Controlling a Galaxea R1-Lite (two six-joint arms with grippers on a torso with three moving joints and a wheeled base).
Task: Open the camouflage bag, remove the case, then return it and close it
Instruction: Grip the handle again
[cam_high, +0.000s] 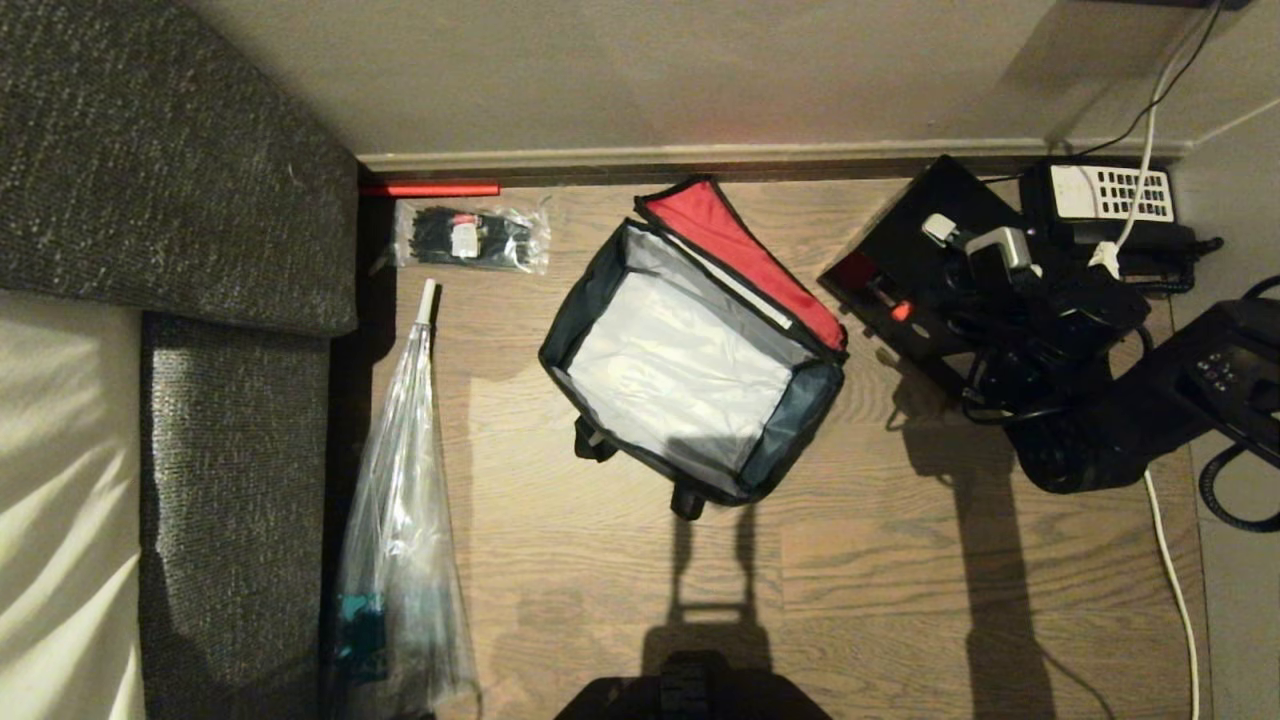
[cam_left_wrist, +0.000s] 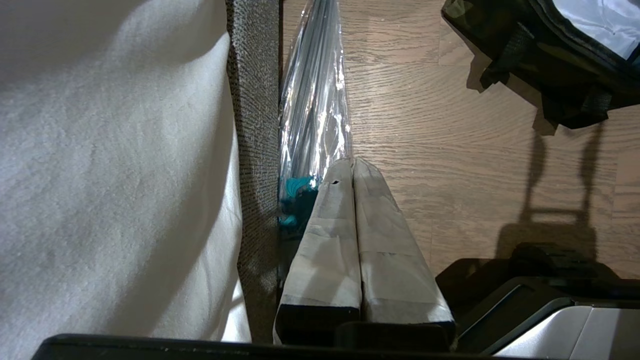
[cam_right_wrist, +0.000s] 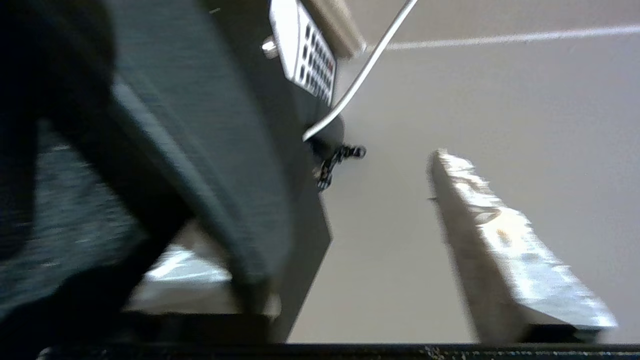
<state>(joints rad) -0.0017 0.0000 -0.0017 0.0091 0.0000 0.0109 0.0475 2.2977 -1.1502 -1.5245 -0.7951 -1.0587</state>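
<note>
The bag (cam_high: 690, 345) sits on the floor (cam_high: 880, 590) with its red-lined lid (cam_high: 740, 255) thrown back toward the wall, so the silvery interior lies bare and ready to take the case again. The case (cam_high: 905, 265) is out of the bag, just to the bag's right, between the bag and the phone (cam_high: 1110, 195); it looks tilted, one end raised, with a red-orange spot on the edge nearest the bag. The right claw (cam_high: 985, 245) is on that case: in the right wrist view the dark body of the case (cam_right_wrist: 200, 150) lies against one finger while the other finger (cam_right_wrist: 500, 240) stands apart from it, so the claw is spread around the case and I judge it not yet pinching. The left claw (cam_left_wrist: 354, 167), pressed together, hangs parked on the bag's far side, beside the sofa (cam_left_wrist: 255, 125) and an umbrella (cam_left_wrist: 315, 100).
</note>
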